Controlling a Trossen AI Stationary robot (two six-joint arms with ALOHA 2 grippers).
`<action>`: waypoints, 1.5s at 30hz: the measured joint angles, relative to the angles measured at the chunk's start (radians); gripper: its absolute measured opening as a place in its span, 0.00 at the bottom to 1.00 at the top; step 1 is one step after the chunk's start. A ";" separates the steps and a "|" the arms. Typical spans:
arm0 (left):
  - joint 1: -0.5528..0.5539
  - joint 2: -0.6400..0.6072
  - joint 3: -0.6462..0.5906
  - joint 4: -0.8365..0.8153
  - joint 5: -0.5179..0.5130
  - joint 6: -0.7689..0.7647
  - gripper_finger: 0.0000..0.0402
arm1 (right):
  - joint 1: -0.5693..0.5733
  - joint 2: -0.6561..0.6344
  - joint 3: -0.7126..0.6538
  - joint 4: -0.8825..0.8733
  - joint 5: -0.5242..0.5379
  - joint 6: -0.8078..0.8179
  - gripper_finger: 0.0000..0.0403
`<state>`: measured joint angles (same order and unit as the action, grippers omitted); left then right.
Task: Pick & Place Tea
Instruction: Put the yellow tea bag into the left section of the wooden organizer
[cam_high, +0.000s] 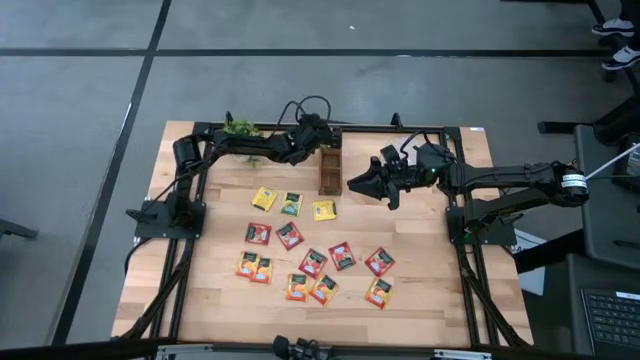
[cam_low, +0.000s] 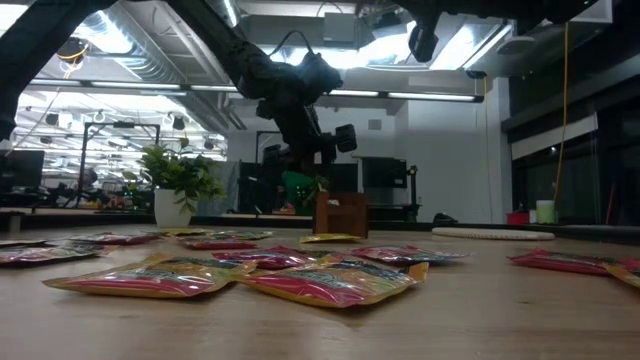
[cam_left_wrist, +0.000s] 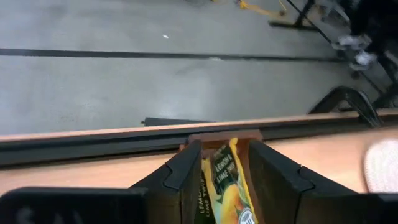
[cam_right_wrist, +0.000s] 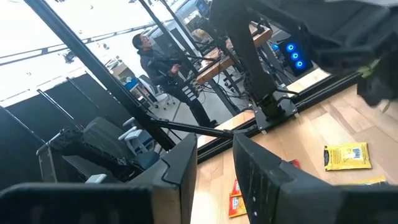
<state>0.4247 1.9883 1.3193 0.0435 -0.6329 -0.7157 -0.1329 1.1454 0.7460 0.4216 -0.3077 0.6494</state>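
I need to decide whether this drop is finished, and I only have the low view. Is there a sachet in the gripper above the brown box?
Observer: Yes. The left wrist view shows a yellow sachet standing between the parted fingers of the left gripper, directly over the brown box.
Operator: And the right arm? I only see a bit of it at the top of my picture.
Observer: From above, the right gripper hangs just to the right of the box. Its wrist view shows the fingers open with nothing between them.
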 joint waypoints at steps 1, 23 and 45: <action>0.005 -0.010 0.000 0.003 0.011 0.024 0.32 | 0.000 0.000 0.000 0.000 0.000 -0.001 0.26; 0.157 -0.067 0.002 -0.126 0.529 0.057 0.32 | 0.000 0.000 0.000 0.000 0.026 -0.033 0.26; 0.159 -0.067 0.002 -0.181 0.523 0.146 0.32 | 0.001 0.000 0.000 0.000 0.052 -0.050 0.26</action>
<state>0.5835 1.9213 1.3209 -0.1375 -0.1101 -0.5698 -0.1322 1.1454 0.7460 0.4221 -0.2552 0.5993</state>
